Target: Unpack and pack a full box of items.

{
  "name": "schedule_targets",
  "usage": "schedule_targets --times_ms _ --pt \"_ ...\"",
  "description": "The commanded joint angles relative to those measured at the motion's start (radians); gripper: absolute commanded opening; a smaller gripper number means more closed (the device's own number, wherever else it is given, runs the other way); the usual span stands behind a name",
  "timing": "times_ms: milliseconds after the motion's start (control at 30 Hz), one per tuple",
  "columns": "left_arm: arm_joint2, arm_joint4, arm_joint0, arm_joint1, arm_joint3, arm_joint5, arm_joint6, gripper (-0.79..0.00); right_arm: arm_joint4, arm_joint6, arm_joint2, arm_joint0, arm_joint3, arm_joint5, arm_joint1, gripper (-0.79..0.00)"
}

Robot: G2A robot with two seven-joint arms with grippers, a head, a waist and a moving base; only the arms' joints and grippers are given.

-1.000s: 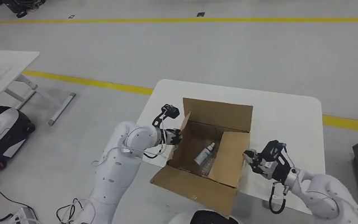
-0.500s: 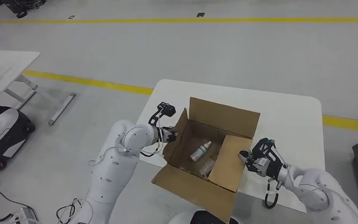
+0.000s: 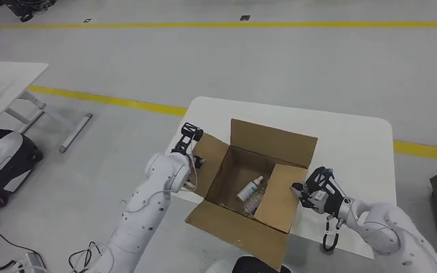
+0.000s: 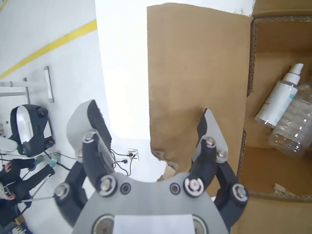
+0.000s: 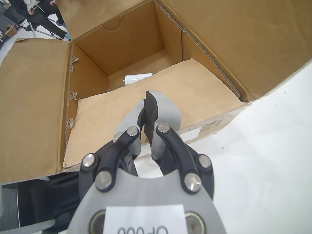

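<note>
Left hand [image 4: 150, 110] spread astride a box flap [image 4: 195, 62]; right hand [image 5: 149, 97] pressed together.

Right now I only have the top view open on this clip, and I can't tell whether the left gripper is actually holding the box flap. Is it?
Observer: No. The left wrist view shows the left gripper open, with one finger over the flap and the other out beyond its edge.
Operator: And the right one?
Observer: The right gripper is shut above the opposite flap; nothing shows between its pads.
Operator: What's inside the box?
Observer: A white spray bottle lying against a clear plastic bottle.
</note>
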Motion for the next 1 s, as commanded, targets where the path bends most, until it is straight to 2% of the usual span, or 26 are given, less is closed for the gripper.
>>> schedule_targets --times_ms 0,167,300,500,700,833,967 --pt "0.014 0.009 -0.009 -0.002 0.027 0.002 0.003 0.000 0.000 0.000 0.002 0.000 -0.003 0.000 0.000 -0.785" --pt "0.040 0.019 -0.029 -0.006 0.077 0.007 0.007 0.000 -0.004 -0.005 0.005 -0.003 -0.006 0.004 0.000 -0.785" --pt "0.034 -0.001 -0.028 -0.007 0.053 0.007 0.008 0.000 -0.022 -0.063 0.030 -0.018 -0.028 0.021 0.003 -0.785" --pt "-0.003 -0.032 0.006 -0.003 -0.075 -0.023 0.002 0.000 -0.064 -0.201 0.151 -0.124 -0.113 0.095 0.025 -0.785" --pt "-0.037 -0.085 0.057 0.003 -0.225 -0.087 -0.011 0.000 -0.062 -0.209 0.263 -0.254 -0.143 0.143 0.047 -0.785" --pt "-0.052 -0.135 0.096 0.005 -0.318 -0.115 0.000 0.000 -0.036 -0.201 0.259 -0.285 -0.111 0.158 0.045 -0.785" --pt "-0.054 -0.178 0.132 0.008 -0.383 -0.169 0.019 0.000 -0.037 -0.184 0.192 -0.233 -0.061 0.141 0.031 -0.785"
